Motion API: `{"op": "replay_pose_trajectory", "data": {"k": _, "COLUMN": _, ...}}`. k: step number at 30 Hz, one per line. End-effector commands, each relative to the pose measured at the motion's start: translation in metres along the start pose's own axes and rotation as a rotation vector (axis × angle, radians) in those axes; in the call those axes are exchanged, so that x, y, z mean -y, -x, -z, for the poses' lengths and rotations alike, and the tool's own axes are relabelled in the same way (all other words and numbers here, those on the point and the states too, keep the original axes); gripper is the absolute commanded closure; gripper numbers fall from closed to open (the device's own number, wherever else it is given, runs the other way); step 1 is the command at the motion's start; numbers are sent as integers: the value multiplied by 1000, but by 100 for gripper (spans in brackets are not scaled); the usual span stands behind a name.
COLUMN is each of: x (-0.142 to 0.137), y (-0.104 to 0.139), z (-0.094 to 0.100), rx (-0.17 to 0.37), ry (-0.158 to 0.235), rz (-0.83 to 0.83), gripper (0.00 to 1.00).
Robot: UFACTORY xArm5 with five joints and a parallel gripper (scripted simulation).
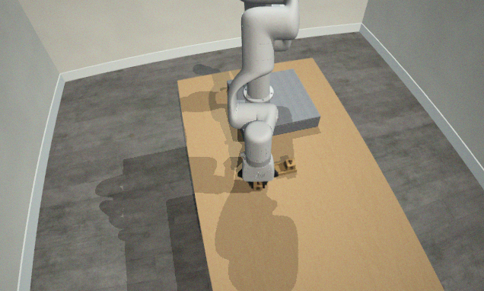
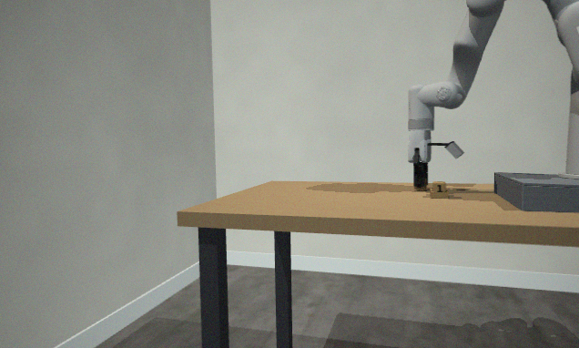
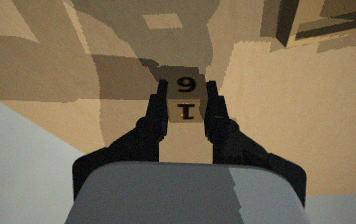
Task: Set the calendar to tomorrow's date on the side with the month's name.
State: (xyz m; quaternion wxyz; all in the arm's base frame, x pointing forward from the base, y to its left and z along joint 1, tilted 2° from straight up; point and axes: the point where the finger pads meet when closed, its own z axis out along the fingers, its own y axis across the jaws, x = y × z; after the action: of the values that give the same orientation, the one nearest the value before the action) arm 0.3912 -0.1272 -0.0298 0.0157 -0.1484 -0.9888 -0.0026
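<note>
My gripper [image 1: 258, 184] [image 2: 421, 189] [image 3: 186, 92] points straight down and is shut on a wooden cube [image 1: 258, 187] [image 3: 187, 116]. This cube is beside the tray, low at the table top; any gap below it cannot be told. In the wrist view it shows a 1 on the face nearer the gripper body and a 6 or 9 on the shaded face. The wooden tray [image 1: 291, 171] [image 2: 440, 196] [image 3: 285, 25] lies on the table. Another cube [image 1: 290, 163] [image 2: 440, 187] is in it at its far end from my gripper, showing a 1 to the exterior view. The month's name is not readable.
The grey base block [image 1: 297, 98] [image 2: 546, 197] stands behind the tray, under the arm. The wooden table's left edge [image 1: 192, 186] runs to the left of the gripper in the top view. The arm's shadow covers the area around the held cube.
</note>
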Motion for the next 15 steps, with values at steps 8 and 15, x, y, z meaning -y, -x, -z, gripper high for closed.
{"op": "replay_pose_trajectory", "data": {"k": 8, "x": -1, "y": 2, "z": 74, "rx": 6, "ry": 0, "rz": 0, "gripper": 71}}
{"op": "replay_pose_trajectory", "data": {"k": 15, "x": -1, "y": 2, "z": 93, "rx": 6, "ry": 0, "rz": 0, "gripper": 71}}
